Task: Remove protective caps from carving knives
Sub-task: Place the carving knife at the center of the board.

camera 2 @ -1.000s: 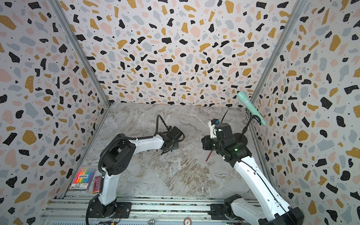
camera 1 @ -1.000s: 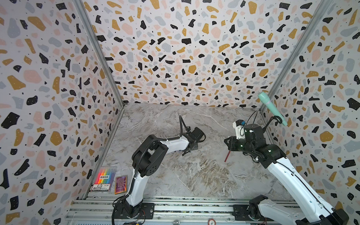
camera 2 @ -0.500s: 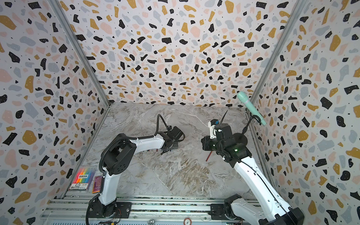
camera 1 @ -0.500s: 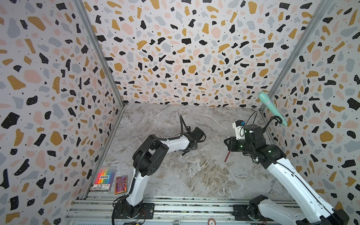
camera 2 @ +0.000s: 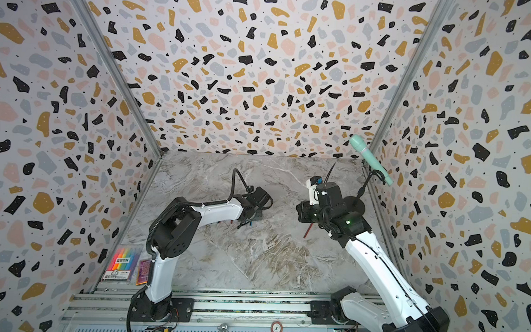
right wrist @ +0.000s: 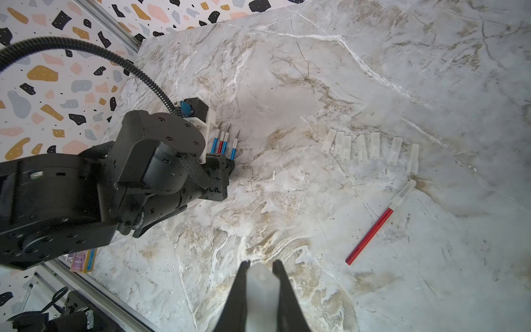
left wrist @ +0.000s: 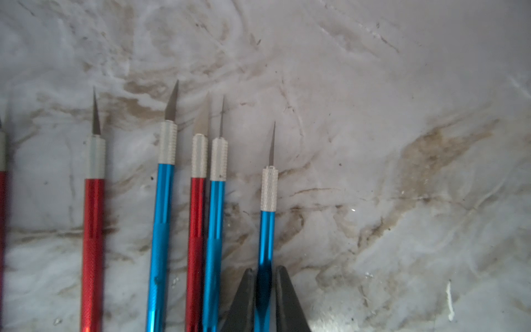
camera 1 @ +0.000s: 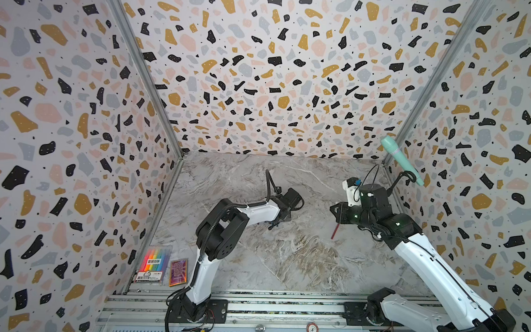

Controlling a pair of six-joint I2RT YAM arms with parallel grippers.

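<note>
Left pincer (left wrist: 265, 271) straddles the shaft of the blue knife (left wrist: 267, 230); gripping or let go, I cannot tell. It lies last in the bared knife row (left wrist: 161, 201), mid table (camera 1: 285, 264). My right pincer (right wrist: 261, 263) is clenched on a clear cap (right wrist: 260, 290). At 3 o'clock from my left pincer lies the red capped knife (camera 1: 335, 231). Only the right wrist view shows the loose caps (right wrist: 373, 146).

Robot-manipulation laboratory cell. Walled on three sides with terrazzo-print panels (camera 1: 261, 66) set in aluminium corner posts (camera 1: 143, 65); floored with a marble-print tabletop (camera 1: 300, 265). Along the front, a slotted aluminium rail (camera 1: 283, 307) carrying the left arm (camera 1: 256, 213) and right arm (camera 1: 431, 263); at a rear corner, a mounted mint-green microphone (camera 1: 399, 159).
</note>
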